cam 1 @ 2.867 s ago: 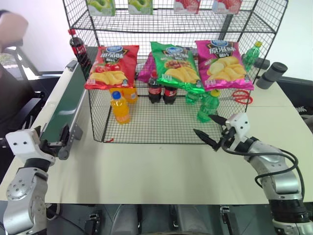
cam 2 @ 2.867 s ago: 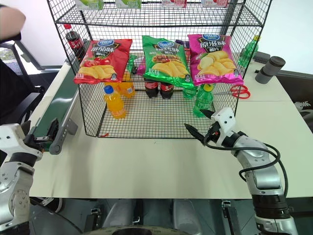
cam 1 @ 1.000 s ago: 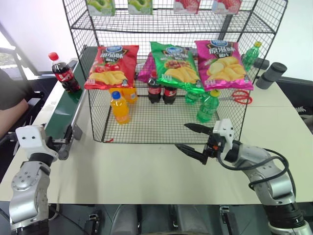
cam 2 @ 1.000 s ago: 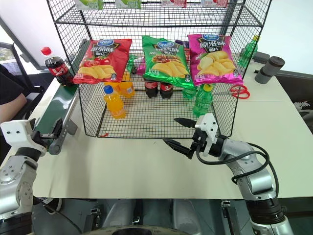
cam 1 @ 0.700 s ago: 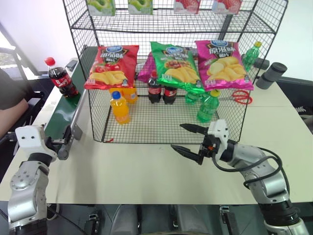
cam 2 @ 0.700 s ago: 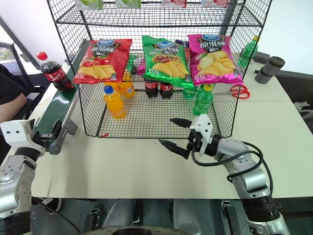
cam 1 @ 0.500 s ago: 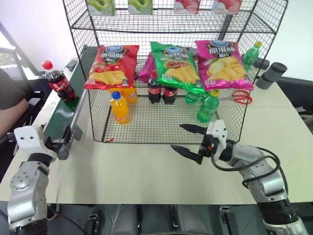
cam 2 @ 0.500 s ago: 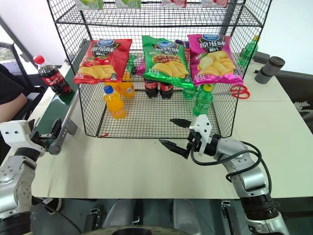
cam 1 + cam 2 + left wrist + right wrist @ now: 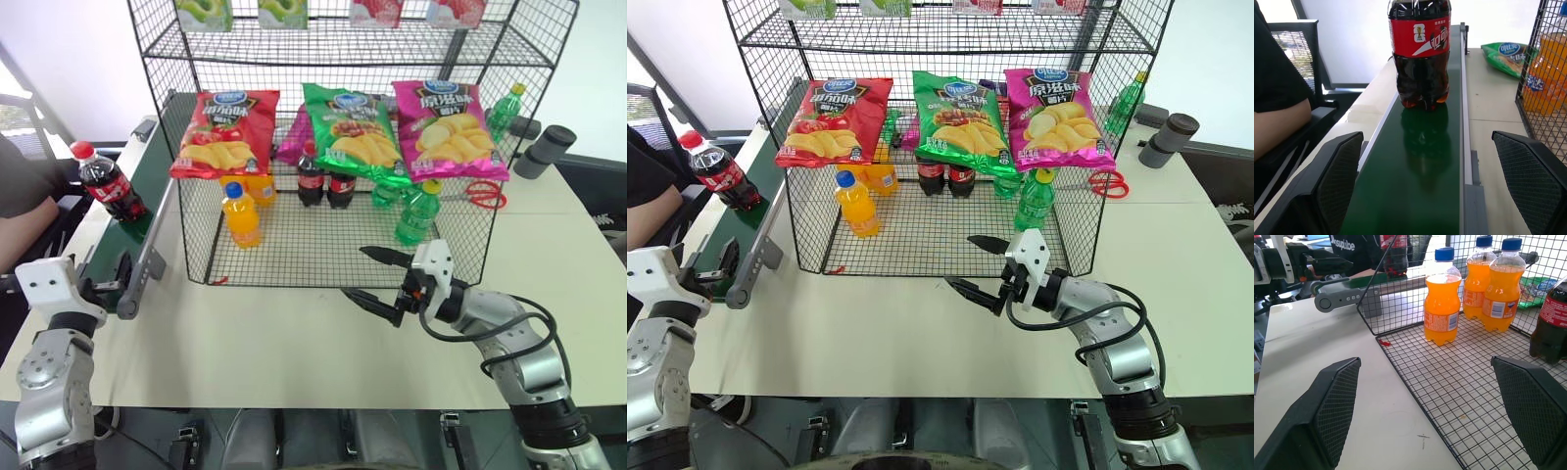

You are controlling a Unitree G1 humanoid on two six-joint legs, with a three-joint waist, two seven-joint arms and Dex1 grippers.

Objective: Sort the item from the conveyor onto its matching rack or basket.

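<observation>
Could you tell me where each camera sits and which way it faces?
Head views: look forward and down at the rack, table and both arms.
Left wrist view: sits at the conveyor's end, looking along it at the cola bottle; its open fingers frame it.
Right wrist view: looks across the rack floor at orange-drink bottles, between open fingers.
Shared: all show the conveyor.

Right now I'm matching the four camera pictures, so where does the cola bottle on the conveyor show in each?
Left eye view: cola bottle, far left, on the conveyor.
Right eye view: far left, left of the rack.
Left wrist view: top centre, upright on the belt.
Right wrist view: top, behind the mesh, partly hidden.
Shared landmark: the green belt.
</observation>
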